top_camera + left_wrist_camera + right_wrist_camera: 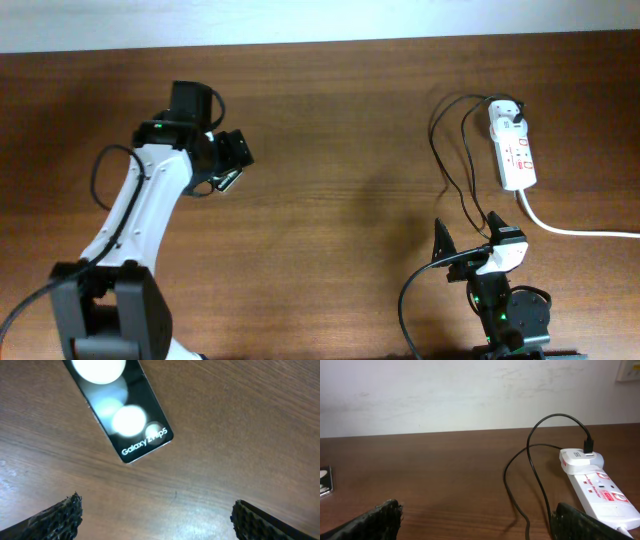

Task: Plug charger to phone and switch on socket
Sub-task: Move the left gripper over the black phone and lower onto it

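Hovering over the phone (120, 405), the left gripper (155, 512) is held with jaws spread.
By the desk's near edge, the right gripper (475, 517) is spread too; the phone is judged next to be grasped.

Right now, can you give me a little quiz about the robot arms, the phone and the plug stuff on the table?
1. What lies just ahead of the left gripper? A the phone, B a cup, C a spoon.
2. True or false: the charger is plugged in at the socket.
3. Fill in: the right gripper is ____ and holds nothing.
Key: 1 A; 2 true; 3 open.
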{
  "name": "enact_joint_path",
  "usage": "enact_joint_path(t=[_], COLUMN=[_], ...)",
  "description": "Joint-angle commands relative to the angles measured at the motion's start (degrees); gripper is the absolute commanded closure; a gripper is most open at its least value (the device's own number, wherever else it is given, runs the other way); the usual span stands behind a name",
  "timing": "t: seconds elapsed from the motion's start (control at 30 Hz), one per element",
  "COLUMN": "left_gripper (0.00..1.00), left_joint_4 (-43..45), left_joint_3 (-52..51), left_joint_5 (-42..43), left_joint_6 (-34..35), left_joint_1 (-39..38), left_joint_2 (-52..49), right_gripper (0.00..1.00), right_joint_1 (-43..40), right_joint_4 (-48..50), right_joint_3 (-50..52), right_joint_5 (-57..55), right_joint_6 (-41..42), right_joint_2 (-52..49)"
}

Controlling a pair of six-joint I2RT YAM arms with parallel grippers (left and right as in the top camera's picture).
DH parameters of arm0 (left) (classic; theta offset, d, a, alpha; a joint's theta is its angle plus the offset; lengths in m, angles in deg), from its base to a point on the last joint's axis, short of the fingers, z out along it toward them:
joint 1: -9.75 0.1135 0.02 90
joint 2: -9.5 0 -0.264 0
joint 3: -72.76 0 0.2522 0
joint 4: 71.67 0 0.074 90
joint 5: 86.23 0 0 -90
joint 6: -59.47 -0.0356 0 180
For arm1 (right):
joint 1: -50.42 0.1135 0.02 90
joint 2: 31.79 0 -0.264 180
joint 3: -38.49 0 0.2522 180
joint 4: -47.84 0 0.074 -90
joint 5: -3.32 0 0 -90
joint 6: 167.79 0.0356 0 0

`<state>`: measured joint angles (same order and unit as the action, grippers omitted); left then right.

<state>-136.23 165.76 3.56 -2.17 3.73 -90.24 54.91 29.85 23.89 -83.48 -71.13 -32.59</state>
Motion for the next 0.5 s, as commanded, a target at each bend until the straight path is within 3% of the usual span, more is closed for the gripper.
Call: enact_joint_path(t=[0.0,0.1,0.47], left_gripper=[0.01,0.01,0.01], left_joint_4=[2.49,3.72,9.2], left_joint_3=[0.94,0.94,0.94], left_joint_5=[-2.82,-2.82,-4.22], left_joint_6=[3.76,7.06,7.04], left_joint_1=[-2.12,-2.49,-0.48], left_joint_2=[-2.49,-4.59,-10.93], right_gripper=[0.01,0.01,0.01], right_joint_1=[0.28,0.28,0.28], right_joint_4=[0.04,0.04,0.04], right_joint_3=[0.52,0.52,0.52], right_joint_5=[-0.48,-0.48,-0.48], right_joint_6=[-0.24,-0.24,-0.24], right_joint_2=[0.5,0.5,0.5])
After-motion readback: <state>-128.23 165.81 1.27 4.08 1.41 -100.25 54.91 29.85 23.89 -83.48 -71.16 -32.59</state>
